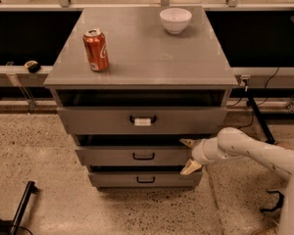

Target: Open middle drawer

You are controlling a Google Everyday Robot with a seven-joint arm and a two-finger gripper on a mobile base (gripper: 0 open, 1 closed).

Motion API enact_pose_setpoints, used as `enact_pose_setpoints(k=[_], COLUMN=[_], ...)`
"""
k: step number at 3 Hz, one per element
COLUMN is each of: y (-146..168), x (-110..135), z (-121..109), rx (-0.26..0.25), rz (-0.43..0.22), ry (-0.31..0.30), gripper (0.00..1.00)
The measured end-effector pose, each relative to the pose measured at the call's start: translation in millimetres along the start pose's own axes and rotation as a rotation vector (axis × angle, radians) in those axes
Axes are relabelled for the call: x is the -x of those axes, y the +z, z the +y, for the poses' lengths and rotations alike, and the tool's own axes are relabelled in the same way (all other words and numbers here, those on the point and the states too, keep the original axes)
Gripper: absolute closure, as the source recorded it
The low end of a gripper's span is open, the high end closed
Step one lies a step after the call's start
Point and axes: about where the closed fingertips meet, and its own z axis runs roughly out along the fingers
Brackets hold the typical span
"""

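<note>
The grey cabinet has three drawers. The middle drawer (112, 156) is wide and shallow, with a small black loop handle (143, 156) at its centre. It stands slightly out from the cabinet, with a dark gap above it. My gripper (189, 155) is at the drawer's right end, to the right of the handle and apart from it. Its two cream fingertips (188, 142) are spread wide apart, one near the drawer's top edge and one near its bottom edge. It holds nothing.
The top drawer (142, 120) has a white tag on its handle and is pulled out a little. The bottom drawer (145, 179) sits below. A red soda can (96, 50) and a white bowl (175, 20) stand on the cabinet top. A black stand (22, 205) lies on the floor at the left.
</note>
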Motion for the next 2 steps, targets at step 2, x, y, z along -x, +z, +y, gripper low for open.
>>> enact_pose_setpoints(k=[2], y=[10.3], x=[-23.8], z=[-8.7], rx=[0.008], rz=[0.045], ry=[0.029], gripper=[0.49])
